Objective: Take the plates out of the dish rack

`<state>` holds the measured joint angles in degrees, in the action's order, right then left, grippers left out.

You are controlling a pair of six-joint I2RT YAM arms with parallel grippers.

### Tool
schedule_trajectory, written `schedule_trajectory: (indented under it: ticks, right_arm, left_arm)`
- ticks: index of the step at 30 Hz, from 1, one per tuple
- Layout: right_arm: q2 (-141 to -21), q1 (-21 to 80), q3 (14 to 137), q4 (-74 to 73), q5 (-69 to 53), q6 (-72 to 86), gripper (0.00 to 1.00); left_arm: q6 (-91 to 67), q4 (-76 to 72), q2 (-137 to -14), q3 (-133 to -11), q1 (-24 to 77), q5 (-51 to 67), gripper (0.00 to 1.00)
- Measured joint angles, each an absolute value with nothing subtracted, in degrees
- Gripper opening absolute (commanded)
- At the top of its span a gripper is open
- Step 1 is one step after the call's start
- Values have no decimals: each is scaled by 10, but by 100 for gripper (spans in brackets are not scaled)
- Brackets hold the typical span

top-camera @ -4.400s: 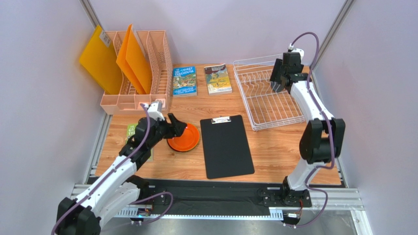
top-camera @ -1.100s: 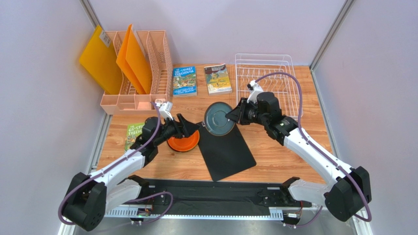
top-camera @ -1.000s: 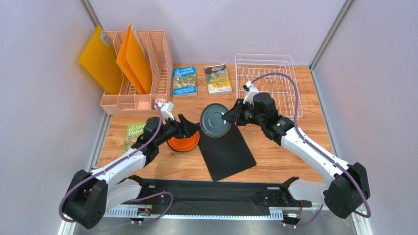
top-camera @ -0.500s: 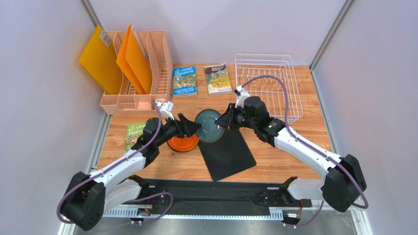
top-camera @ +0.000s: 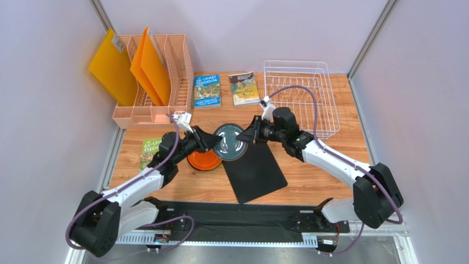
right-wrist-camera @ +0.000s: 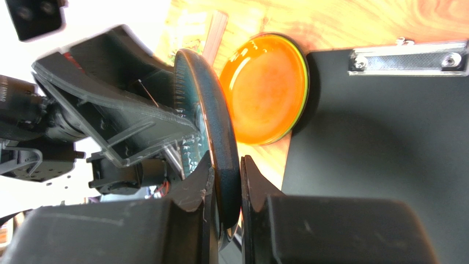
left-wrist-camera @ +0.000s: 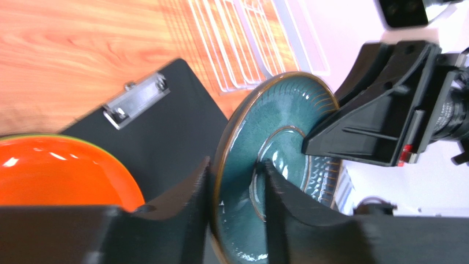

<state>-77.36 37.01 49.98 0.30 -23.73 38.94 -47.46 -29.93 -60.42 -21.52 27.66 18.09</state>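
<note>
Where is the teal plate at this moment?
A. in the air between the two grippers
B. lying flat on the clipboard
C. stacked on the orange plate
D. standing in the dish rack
A: the teal plate is held off the table, with the right gripper pinching one side of its rim and the left gripper straddling the opposite side.

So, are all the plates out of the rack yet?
Nearly. The dish rack looks empty, and the orange plate already lies on the table. The teal plate is up in the air, pinched by both the right claw and the left claw. Left to do: set it down.
</note>
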Motion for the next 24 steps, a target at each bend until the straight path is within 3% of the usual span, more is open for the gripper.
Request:
schedule_trajectory:
  ticks: [2, 9, 14, 17, 21, 24]
  right_arm:
    - [-776, 356, 494, 12, -248, 401, 0]
    - [-797, 348, 487, 29, -258, 418, 0]
    - [-819, 349, 486, 44, -268, 424, 0]
    - [-823, 354, 482, 60, -273, 427, 0]
    - [-824, 364, 466, 104, -287, 442, 0]
    - [-832, 363, 456, 140, -299, 460, 0]
  left_arm:
    - [-482, -306, -603, -213, 268, 175, 0]
    - [-449, -284, -594, -204, 260, 140, 1]
    - [-438, -269, -594, -200, 260, 129, 32]
    - [-439, -270, -590, -198, 264, 130, 45]
    - [-445, -272, -575, -193, 274, 138, 42]
    - [-447, -274, -567, -191, 272, 134, 23]
